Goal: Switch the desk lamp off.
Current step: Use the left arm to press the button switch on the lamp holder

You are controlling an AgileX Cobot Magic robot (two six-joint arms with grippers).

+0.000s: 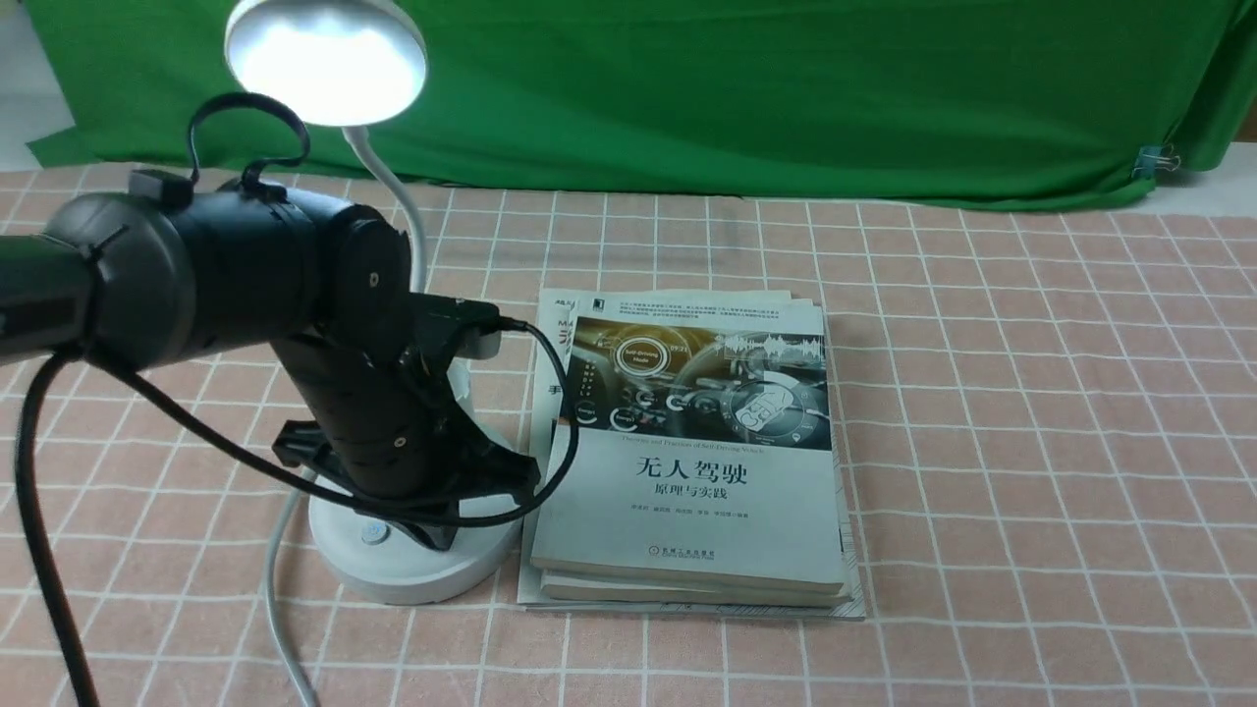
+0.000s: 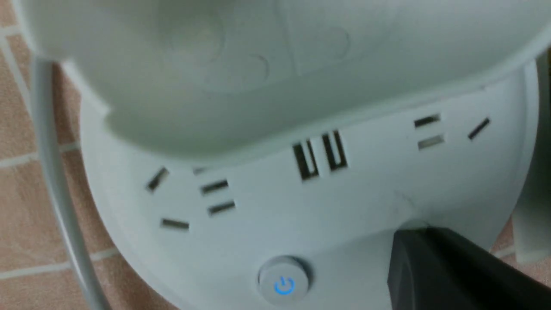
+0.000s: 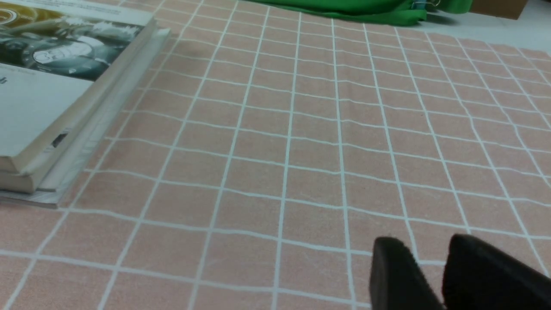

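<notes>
Front view
Desk lamp: stands on the left side of the tabletop, which has a pink checked cloth over it.
Head: round disc, lit bright white, high above the base on a thin curved neck.
Books: a flat stack just to the right of the lamp base, edges nearly touching it.
Left end effector: pointing down over the front of the base, close to a small round button. The closed tips show below the arm.
Green cloth: hangs along the back edge.

Left wrist view
Base: white, seen close up, with socket slots in an arc.
Power button: round, with a glowing blue power symbol, at the near rim.
Fingers: two dark fingers, shut together, over the base beside the button, not on it. The left end effector is fully closed. Nothing is seen in its grip.
Cord: grey, runs along the base edge.

Right wrist view
Right end effector: raised over bare cloth, its two dark fingers slightly apart with a narrow gap, holding nothing.
Book stack: off to one side, well apart from it.
</notes>
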